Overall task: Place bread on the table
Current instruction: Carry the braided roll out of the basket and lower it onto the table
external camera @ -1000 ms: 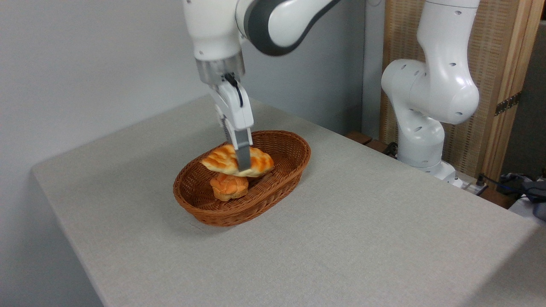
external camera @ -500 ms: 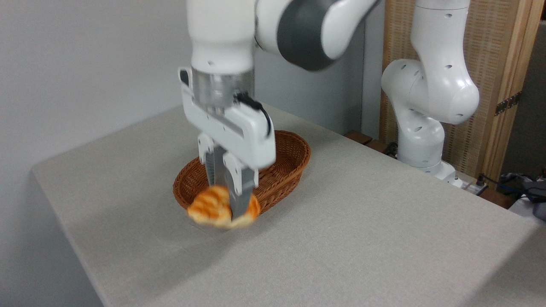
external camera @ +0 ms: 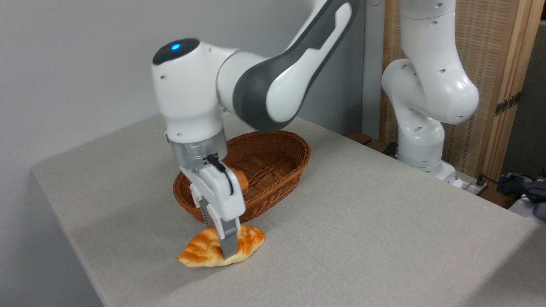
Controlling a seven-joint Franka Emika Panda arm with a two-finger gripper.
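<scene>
The gripper (external camera: 228, 251) is clamping the bread (external camera: 222, 252), which is resting on the table (external camera: 362, 221) beside the basket (external camera: 273, 170).

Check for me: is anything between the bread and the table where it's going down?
Nothing visible. The bread, held in the gripper, sits low over bare table just in front of the basket, apparently touching the cloth.

A plain pale grey wall (external camera: 76, 64) fills the left and rear of the room under soft, even light. At right stands a wood-framed panel (external camera: 499, 55) of woven, cane-like material, with a dark metal hinge (external camera: 507, 103). Cables (external camera: 497, 182) and what may be dark equipment lie low in the right corner.
</scene>
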